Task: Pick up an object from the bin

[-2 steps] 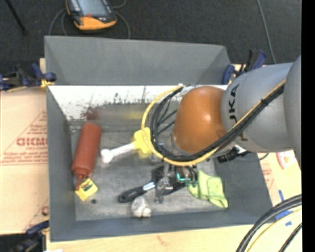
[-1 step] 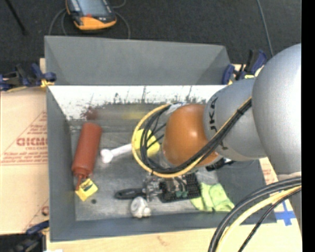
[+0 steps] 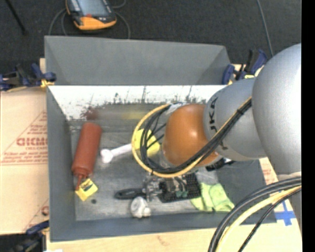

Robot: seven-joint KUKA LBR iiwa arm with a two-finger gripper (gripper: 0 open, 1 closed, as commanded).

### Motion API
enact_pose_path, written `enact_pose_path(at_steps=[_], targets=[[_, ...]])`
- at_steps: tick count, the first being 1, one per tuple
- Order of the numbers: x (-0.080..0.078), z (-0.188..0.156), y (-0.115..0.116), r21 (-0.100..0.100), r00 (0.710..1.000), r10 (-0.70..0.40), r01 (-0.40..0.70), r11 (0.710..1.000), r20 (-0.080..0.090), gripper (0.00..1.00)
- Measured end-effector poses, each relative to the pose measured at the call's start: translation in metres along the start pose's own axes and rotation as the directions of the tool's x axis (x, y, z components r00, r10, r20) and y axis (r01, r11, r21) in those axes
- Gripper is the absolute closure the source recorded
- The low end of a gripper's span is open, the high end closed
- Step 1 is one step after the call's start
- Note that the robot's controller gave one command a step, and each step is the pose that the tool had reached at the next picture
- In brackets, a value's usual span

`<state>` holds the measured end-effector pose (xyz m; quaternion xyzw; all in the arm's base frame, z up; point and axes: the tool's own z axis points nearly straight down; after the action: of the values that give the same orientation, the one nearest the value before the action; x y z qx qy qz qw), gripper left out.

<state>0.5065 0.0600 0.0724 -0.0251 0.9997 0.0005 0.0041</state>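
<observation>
Bin [image 3: 136, 62]: red-brown cylinder [image 3: 87, 148] at left, small yellow block [image 3: 86, 189] at its lower end. White bone-shaped piece [image 3: 115, 153] beside it. Front centre: flat black piece [image 3: 127, 193], white lump [image 3: 140, 208], and gripper [image 3: 165, 187] just right of both under orange cover [image 3: 185, 133]. Its opening and hold: cannot tell. Arm [image 3: 236, 125] lettering reads "KA". Yellow-green cloth [image 3: 215, 197] at right.

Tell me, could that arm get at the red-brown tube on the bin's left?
Probably yes. The red-brown tube lies uncovered beside the left wall, and bare bin floor separates it from the end effector near the front. Only a small yellow block sits at its end.
</observation>
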Motion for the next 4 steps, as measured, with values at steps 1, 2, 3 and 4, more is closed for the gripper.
enact_pose_path(at_steps=[1,2,3,4], targets=[[0.01,-0.03,0.0,0.0,0.999,0.045,-0.045,0.999,-0.007,1.0],[-0.002,-0.01,-0.049,0.001,1.0,-0.012,0.012,1.0,-0.003,1.0],[0.003,-0.011,-0.065,0.003,1.0,-0.002,0.002,1.0,-0.007,1.0],[-0.001,-0.069,-0.058,0.001,1.0,0.001,-0.001,1.0,-0.012,1.0]])
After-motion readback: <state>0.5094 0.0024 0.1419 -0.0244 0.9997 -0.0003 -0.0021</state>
